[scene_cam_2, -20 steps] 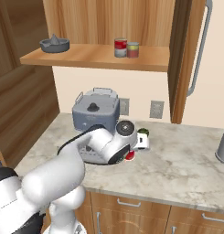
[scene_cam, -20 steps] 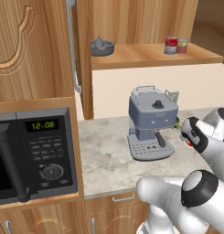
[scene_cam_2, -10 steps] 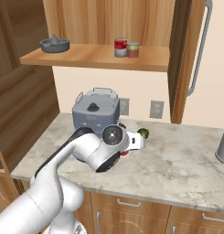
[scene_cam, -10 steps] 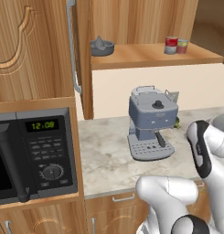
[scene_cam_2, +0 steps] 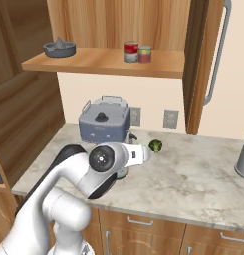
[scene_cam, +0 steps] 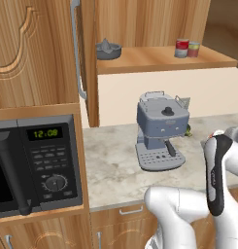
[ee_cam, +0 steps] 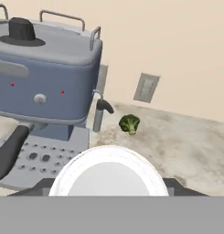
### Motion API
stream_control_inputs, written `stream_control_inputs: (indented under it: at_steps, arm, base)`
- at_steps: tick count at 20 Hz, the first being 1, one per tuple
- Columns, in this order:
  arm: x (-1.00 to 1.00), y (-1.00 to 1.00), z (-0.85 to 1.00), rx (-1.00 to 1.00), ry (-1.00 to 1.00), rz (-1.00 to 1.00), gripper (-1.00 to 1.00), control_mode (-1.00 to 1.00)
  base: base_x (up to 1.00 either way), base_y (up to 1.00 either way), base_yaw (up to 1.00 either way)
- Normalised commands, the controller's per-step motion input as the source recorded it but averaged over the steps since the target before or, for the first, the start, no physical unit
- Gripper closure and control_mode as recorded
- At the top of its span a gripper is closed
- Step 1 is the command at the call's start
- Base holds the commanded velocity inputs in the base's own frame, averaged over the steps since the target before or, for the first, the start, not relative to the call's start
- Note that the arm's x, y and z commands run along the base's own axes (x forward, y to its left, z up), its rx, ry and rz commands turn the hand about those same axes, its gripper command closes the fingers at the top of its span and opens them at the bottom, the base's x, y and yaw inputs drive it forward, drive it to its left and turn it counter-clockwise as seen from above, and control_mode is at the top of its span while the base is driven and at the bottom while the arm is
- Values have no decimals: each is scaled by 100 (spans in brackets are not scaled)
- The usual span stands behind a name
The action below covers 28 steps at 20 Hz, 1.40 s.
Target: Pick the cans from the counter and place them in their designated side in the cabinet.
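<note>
Red cans, the bright one [scene_cam_2: 130, 52] and the darker one [scene_cam_2: 144, 54], already stand on the cabinet shelf [scene_cam_2: 103, 63], while the arm has folded low over the surface [scene_cam_2: 193, 174], its claw's opening impossible to tell

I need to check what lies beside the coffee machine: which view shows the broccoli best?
The hand view: the broccoli lies unobstructed on the counter. The right base view shows it small; in the left base view it just peeks out behind the coffee machine.

Glossy white arm [scene_cam_2: 68, 199], dark joints
</note>
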Motion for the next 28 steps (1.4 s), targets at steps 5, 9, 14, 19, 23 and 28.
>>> stream_control_inputs:
  at_steps: [5,9,14,19,23,28]
  arm:
    - [-56,7,54,-5,-2,-1,100,-100]
    - [-54,5,51,-6,0,-1,100,-100]
    - [-47,7,54,-4,0,-1,100,-100]
    - [-50,14,51,-4,1,0,100,-100]
    - [-36,32,37,-5,-1,0,100,-100]
    - [-26,31,42,-3,0,0,100,-100]
  base:
    - [0,0,0]
    - [0,0,0]
    - [0,0,0]
    - [0,0,0]
    - [0,0,0]
    - [0,0,0]
